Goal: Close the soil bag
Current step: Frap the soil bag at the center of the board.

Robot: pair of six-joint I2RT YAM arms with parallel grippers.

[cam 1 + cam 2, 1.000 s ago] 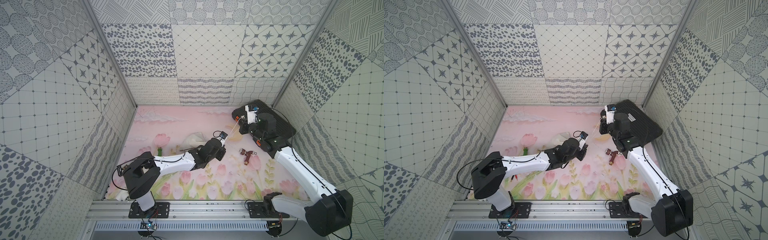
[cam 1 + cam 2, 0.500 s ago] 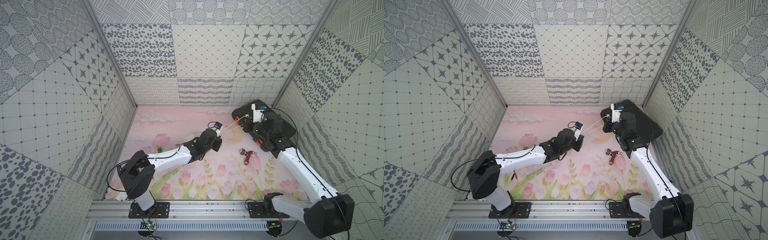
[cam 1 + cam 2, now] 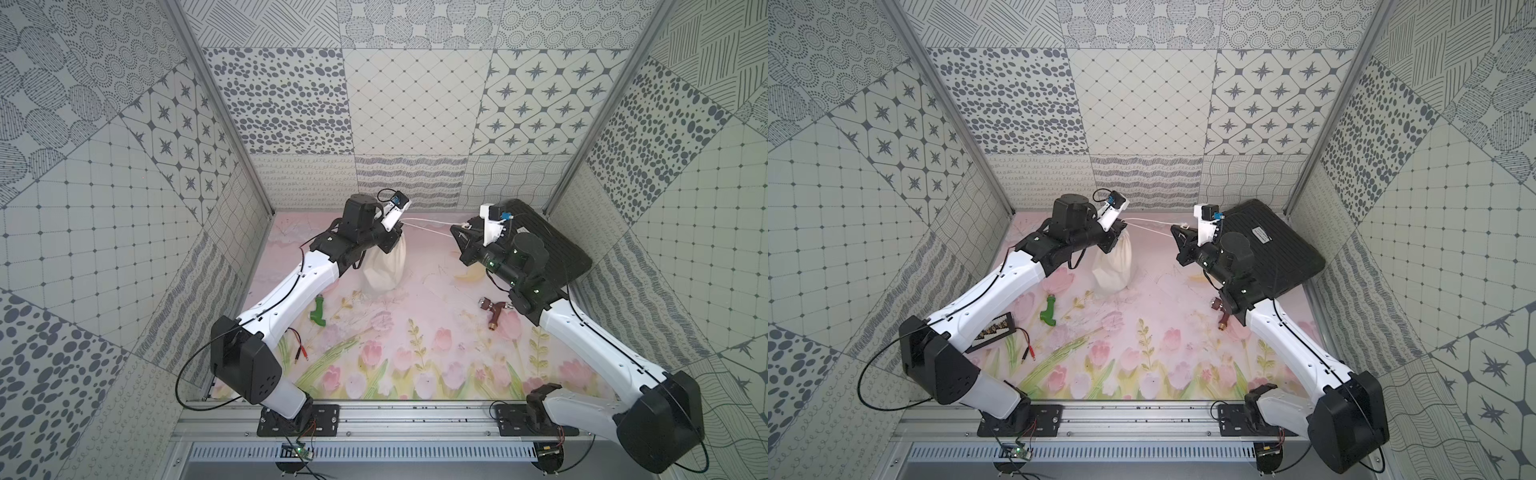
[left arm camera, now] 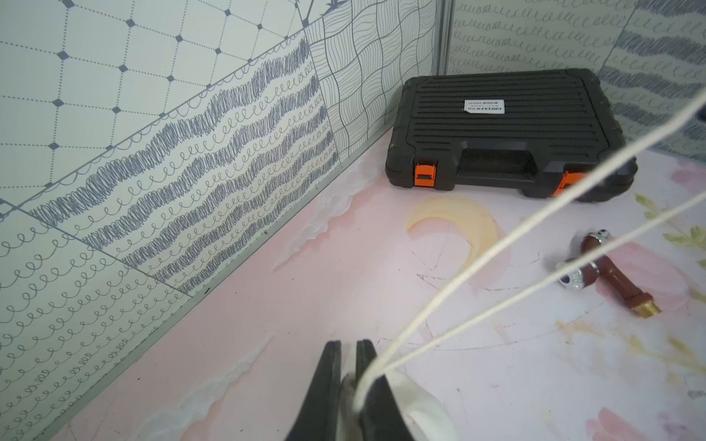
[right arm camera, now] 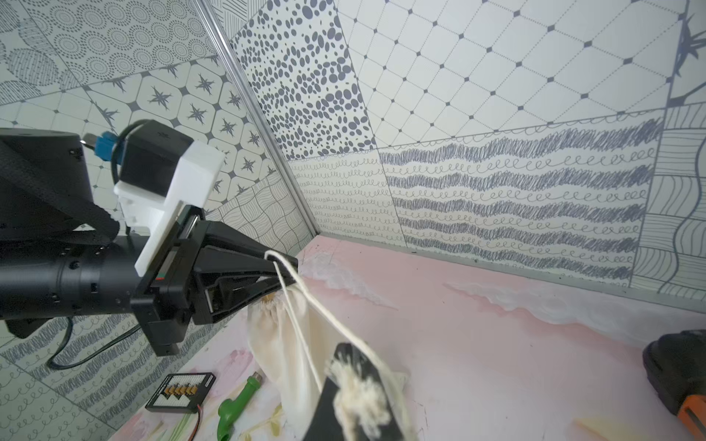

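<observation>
The soil bag (image 3: pixel 384 266) (image 3: pixel 1115 266) is a cream cloth pouch hanging upright at the back of the mat. Its neck is gathered. My left gripper (image 3: pixel 397 235) (image 3: pixel 1121 226) is shut on that neck, and in the left wrist view cloth (image 4: pixel 416 404) bulges beside the left gripper (image 4: pixel 347 345). Two white cords (image 3: pixel 428 226) (image 4: pixel 496 244) run taut from the neck to my right gripper (image 3: pixel 459 227) (image 3: pixel 1177 227), which is shut on their frayed end (image 5: pixel 359 397). The right wrist view shows the bag (image 5: pixel 275 343) below the left gripper (image 5: pixel 282 267).
A black ribbed case (image 3: pixel 552 241) (image 4: pixel 500 126) lies in the back right corner behind the right arm. On the mat lie a green fitting (image 3: pixel 318 313) (image 5: pixel 237 404), a brown fitting (image 3: pixel 494 313) (image 4: pixel 607 271), red-tipped wires (image 3: pixel 297 340) and a black board (image 3: pixel 992 332).
My left gripper has risen and moved back and left, carrying the bag's neck away from the right gripper. The bag now hangs upright and the cords are drawn out longer.
</observation>
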